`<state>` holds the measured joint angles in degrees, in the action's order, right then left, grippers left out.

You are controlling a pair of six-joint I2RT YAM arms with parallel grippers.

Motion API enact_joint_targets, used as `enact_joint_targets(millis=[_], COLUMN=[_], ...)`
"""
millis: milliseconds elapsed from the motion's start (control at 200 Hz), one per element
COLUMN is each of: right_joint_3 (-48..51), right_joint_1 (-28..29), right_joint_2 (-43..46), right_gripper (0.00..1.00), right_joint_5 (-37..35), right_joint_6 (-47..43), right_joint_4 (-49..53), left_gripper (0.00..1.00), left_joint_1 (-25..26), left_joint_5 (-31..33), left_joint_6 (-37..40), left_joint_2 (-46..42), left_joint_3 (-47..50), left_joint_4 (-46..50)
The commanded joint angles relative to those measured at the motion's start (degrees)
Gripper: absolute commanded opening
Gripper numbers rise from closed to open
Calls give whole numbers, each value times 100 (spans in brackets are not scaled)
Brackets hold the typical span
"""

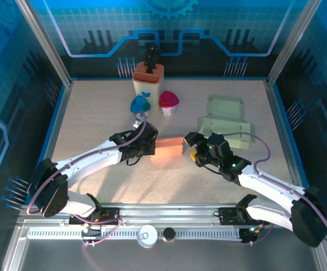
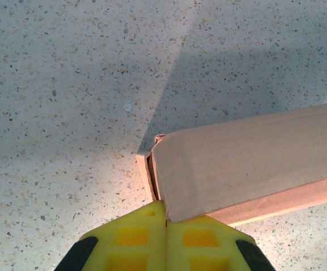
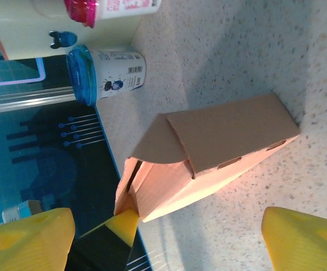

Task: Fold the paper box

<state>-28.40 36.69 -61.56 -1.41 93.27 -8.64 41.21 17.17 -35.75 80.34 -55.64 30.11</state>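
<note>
Box (image 1: 168, 150) lies mid-tabletop (image 1: 90, 118), a bit toward the near edge, lid partly closed. Left tool (image 1: 150, 148) pinched tight on the box's left end. Right tool (image 1: 193, 148) wide, just off the right end, gripping nothing.

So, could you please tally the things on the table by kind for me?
Folded orange box: 1
Flat green box blank: 1
Lidded cups: 2
Cream holder: 1
Total: 5
</note>
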Motion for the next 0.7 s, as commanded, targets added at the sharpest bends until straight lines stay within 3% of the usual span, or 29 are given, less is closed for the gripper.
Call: enact_joint_targets(millis=[0,330,695], right_joint_3=[-120,-412,-192], right_joint_1=[-86,-127,-214], right_joint_2=[-448,-1137,-1753], right_gripper=[87,85,54], right_joint_5=[331,461,696], right_joint_6=[620,738,934], right_joint_4=[-787,-1068,-1666], left_gripper=[0,0,4], left_joint_1=[64,104,114], left_joint_5=[-72,-57,-106], left_joint_6=[-91,-84,-71], left_joint_2=[-3,26,-153], left_joint_3=[140,89,79], left_joint_4=[338,355,372])
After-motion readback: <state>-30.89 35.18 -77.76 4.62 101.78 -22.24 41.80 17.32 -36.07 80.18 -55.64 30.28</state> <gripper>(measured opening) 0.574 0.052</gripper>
